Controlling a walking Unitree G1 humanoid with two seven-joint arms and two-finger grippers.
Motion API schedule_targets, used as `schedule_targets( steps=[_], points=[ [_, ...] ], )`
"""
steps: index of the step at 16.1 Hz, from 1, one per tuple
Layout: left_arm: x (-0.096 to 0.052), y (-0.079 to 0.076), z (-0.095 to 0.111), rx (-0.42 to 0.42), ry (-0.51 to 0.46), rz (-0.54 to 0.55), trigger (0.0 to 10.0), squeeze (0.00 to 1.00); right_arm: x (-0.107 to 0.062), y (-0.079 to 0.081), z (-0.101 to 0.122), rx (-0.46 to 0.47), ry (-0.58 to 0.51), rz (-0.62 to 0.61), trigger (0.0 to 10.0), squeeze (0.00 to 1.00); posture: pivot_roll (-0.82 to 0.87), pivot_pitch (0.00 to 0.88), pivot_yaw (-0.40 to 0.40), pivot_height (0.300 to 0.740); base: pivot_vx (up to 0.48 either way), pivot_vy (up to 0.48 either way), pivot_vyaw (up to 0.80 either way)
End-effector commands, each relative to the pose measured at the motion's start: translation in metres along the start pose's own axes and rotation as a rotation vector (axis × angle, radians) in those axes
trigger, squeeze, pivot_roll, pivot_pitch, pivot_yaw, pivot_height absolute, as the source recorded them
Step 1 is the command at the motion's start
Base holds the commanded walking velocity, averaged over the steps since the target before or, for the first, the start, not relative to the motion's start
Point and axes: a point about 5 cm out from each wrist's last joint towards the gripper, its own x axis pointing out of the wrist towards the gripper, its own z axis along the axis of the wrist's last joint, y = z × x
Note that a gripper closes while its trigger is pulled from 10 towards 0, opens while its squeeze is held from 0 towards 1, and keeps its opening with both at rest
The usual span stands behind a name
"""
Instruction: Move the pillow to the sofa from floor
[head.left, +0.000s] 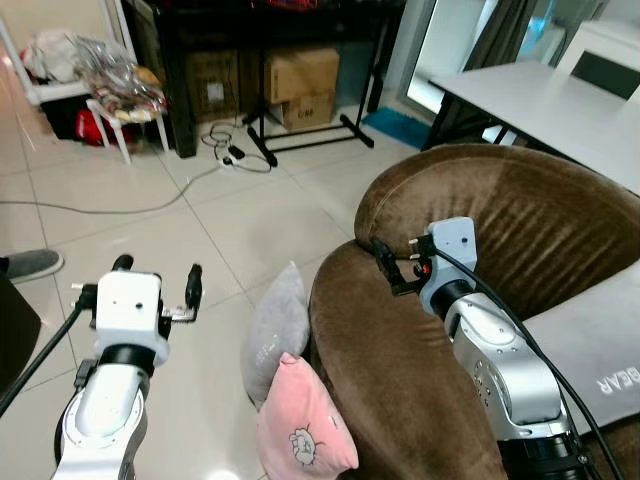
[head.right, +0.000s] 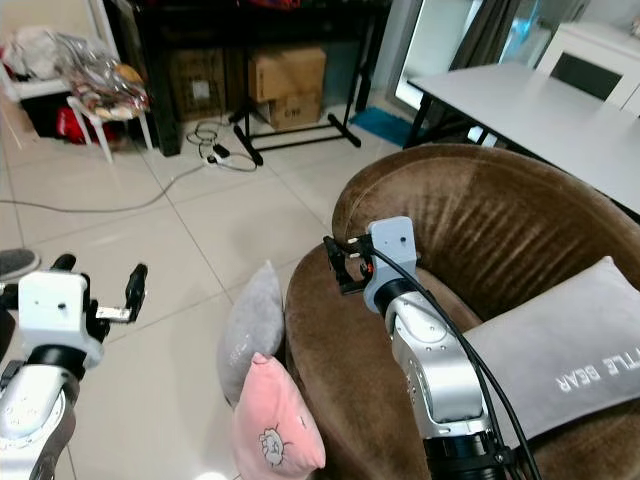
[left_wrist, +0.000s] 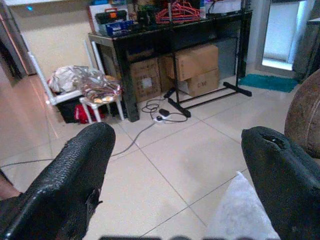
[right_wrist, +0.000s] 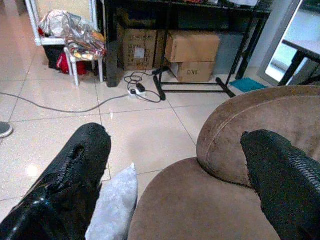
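A grey pillow (head.left: 273, 328) stands on edge on the tiled floor, leaning against the brown sofa's (head.left: 520, 215) outer side. A pink pillow (head.left: 300, 425) with a small drawn face leans just in front of it. My left gripper (head.left: 158, 275) is open above the floor, left of the grey pillow and apart from it; the left wrist view catches the pillow's corner (left_wrist: 240, 210) below the fingers (left_wrist: 70, 180). My right gripper (head.right: 340, 262) is open over the sofa's seat, holding nothing; its wrist view shows the grey pillow (right_wrist: 115, 205) beside the sofa (right_wrist: 240, 130).
Another grey pillow (head.right: 560, 350) with lettering lies on the sofa seat. A black rack with cardboard boxes (head.left: 300, 85), floor cables with a power strip (head.left: 235, 155), a white stool with bags (head.left: 125, 100), a white table (head.left: 540, 100) and a shoe (head.left: 30, 265) surround the open tiles.
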Motion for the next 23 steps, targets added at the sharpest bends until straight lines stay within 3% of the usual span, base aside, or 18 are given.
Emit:
schedule_targets(
  steps=[1, 9, 18, 23],
  points=[
    [0.0, -0.003, -0.002, 0.006, -0.003, -0.003, 10.0, 0.0, -0.002, -0.006, -0.001, 0.012, 0.002, -0.018, 10.0, 0.0, 0.02, 0.0, -0.102, 0.67, 0.0, 0.0, 0.0],
    [-0.004, -0.003, -0.009, 0.006, 0.002, 0.012, 10.0, 0.0, 0.0, -0.006, -0.002, -0.009, -0.001, -0.009, 10.0, 0.0, 0.03, 0.0, -0.113, 0.6, 0.0, 0.0, 0.0],
    [-0.011, 0.015, -0.023, 0.064, 0.037, 0.022, 10.0, 0.0, 0.0, -0.013, -0.012, -0.049, 0.033, -0.048, 10.0, 0.0, 0.03, 0.0, -0.112, 0.6, 0.0, 0.0, 0.0],
    [-0.005, 0.015, -0.015, 0.056, -0.012, -0.029, 10.0, 0.0, -0.002, -0.015, -0.016, -0.039, 0.029, -0.096, 10.0, 0.0, 0.0, 0.0, -0.031, 0.6, 0.0, 0.0, 0.0]
  ],
)
